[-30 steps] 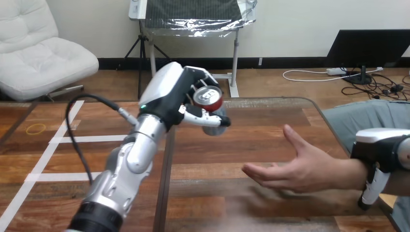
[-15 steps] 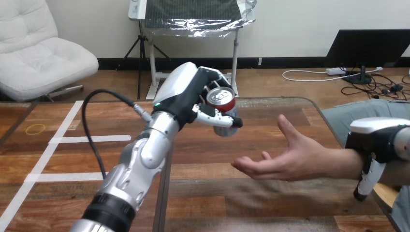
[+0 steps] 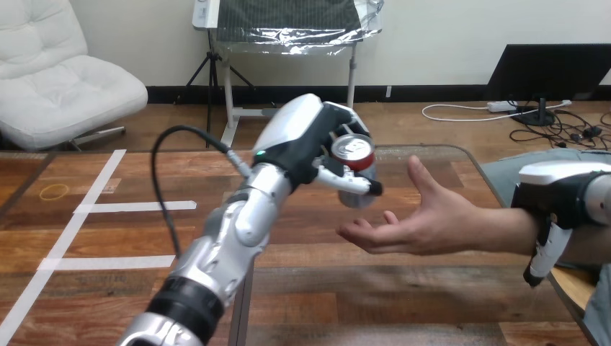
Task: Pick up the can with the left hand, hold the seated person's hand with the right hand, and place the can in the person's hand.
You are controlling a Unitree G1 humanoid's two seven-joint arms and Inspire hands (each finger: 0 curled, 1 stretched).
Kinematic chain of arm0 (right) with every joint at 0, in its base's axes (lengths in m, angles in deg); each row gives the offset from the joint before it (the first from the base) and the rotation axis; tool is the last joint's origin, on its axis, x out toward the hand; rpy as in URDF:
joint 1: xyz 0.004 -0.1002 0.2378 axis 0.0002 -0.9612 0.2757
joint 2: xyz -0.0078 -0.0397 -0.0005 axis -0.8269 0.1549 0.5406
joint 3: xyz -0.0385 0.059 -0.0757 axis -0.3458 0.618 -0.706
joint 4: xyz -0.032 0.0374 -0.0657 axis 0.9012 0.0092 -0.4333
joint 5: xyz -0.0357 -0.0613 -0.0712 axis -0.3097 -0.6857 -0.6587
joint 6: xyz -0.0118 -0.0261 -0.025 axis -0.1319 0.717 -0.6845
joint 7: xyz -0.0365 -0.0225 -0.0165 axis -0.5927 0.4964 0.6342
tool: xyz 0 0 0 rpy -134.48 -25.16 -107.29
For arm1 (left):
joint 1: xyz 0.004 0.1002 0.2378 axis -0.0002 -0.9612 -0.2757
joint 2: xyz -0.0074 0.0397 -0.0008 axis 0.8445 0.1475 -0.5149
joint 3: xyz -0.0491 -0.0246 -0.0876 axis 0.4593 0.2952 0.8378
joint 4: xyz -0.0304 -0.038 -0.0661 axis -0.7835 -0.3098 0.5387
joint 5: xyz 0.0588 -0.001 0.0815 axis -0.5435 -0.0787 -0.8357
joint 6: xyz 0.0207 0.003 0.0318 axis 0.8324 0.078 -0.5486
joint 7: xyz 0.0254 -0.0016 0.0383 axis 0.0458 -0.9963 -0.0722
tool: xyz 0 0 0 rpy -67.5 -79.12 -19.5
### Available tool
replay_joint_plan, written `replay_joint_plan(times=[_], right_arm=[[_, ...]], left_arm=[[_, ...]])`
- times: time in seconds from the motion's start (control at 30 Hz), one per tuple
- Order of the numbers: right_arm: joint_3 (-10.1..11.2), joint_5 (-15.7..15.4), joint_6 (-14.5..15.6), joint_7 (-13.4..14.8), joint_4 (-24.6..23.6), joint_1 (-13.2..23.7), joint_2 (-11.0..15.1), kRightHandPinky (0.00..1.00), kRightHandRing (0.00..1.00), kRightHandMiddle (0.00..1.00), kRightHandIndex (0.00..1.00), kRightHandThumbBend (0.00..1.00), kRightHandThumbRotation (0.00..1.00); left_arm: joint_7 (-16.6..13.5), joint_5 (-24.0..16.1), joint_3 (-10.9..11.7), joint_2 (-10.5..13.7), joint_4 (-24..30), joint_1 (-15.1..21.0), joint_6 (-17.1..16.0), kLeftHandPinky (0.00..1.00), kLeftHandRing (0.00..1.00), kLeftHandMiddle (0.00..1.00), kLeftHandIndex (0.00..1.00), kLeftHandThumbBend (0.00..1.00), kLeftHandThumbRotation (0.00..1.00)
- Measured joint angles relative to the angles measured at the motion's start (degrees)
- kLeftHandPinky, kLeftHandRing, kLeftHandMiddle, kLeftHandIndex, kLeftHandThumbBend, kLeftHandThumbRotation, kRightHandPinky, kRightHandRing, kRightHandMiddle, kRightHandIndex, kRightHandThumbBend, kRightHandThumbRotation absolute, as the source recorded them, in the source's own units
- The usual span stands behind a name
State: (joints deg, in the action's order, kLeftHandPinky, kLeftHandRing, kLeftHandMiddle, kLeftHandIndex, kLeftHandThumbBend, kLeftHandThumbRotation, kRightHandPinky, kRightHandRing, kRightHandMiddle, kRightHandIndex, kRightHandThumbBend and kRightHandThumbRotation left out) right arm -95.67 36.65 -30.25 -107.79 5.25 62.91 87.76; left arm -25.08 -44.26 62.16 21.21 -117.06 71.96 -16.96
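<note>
The wooden table (image 3: 360, 288) runs in brown planks under everything. To the left of the person's hand (image 3: 414, 223), white tape lines (image 3: 133, 207) cross the wood, and further left a small yellow ring (image 3: 53, 192) lies flat on the boards.

The person's hand reaches in from the right, palm up and open above the table, thumb raised. My left hand (image 3: 310, 137) is up in the air just left of it, fingers and thumb wrapped round the can (image 3: 353, 155). The can is silver-grey with a red band below a silver top tipped towards me, and it hangs just above and beside the person's fingertips, clear of the palm.

My right hand (image 3: 558, 198) lies over the person's wrist, at the right end of that open hand, touching it. Whether it has a real grip there I cannot tell, since its underside is turned away from me and the frame edge cuts off its arm.

My own fingers cover much of the can's side, and its base is hard to make out.
</note>
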Motion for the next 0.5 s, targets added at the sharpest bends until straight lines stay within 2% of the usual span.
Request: replay_joint_plan(times=[0.5], right_arm=[[-0.2, -0.3, 0.0, -1.2, -0.5, 2.2, -0.2, 0.35, 0.45, 0.54, 0.49, 0.71, 0.00]], left_arm=[[-1.5, -1.0, -2.1, -4.4, -5.3, 3.6, 0.0, 0.36, 0.42, 0.48, 0.49, 0.62, 0.00]])
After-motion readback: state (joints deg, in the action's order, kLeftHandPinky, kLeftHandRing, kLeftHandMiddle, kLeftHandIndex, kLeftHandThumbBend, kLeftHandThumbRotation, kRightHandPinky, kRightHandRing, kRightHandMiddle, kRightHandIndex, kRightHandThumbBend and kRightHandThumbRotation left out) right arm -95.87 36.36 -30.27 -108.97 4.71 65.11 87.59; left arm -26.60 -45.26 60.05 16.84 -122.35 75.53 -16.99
